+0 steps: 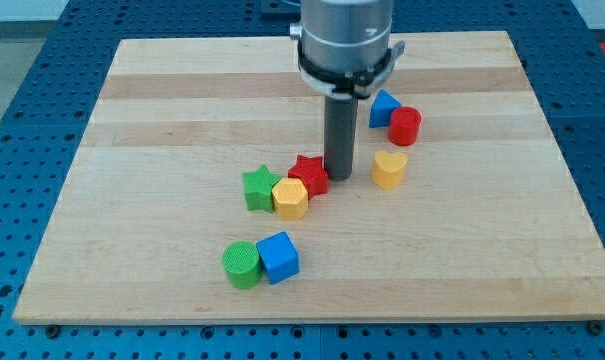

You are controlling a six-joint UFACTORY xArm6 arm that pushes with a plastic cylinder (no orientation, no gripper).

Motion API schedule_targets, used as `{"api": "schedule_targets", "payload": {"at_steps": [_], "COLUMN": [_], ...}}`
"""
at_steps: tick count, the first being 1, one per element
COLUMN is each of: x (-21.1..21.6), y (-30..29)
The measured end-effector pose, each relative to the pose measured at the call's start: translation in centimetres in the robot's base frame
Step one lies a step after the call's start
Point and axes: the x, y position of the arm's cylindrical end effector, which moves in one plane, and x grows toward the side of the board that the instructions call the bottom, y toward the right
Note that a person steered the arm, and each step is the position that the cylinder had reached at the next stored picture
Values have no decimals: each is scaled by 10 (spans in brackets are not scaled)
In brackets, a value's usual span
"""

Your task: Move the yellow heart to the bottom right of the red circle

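No writing; my tip (339, 177) beside red star (309, 173).

Single arm entering from the view's top, dark rod held vertical, my tip (339, 177) on the table top.

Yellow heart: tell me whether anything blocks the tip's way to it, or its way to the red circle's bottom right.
Nothing visible does. My tip stands left of the yellow heart with bare board between. The heart already lies just below the red circle, with open board to its right.
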Motion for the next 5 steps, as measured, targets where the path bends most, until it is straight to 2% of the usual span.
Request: {"api": "schedule_targets", "payload": {"at_steps": [1, 4, 5], "x": [16, -7, 5], "y": [1, 73, 80]}}
